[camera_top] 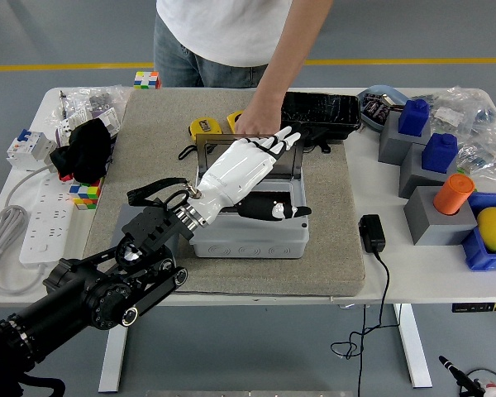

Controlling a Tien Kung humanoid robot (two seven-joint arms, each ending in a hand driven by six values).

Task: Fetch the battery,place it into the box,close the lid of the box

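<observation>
Fingers spread and empty, one left hand (250, 165) is hovering over one open box (248, 227). One person's hand (256, 124) is touching its upright lid (246, 142).
</observation>
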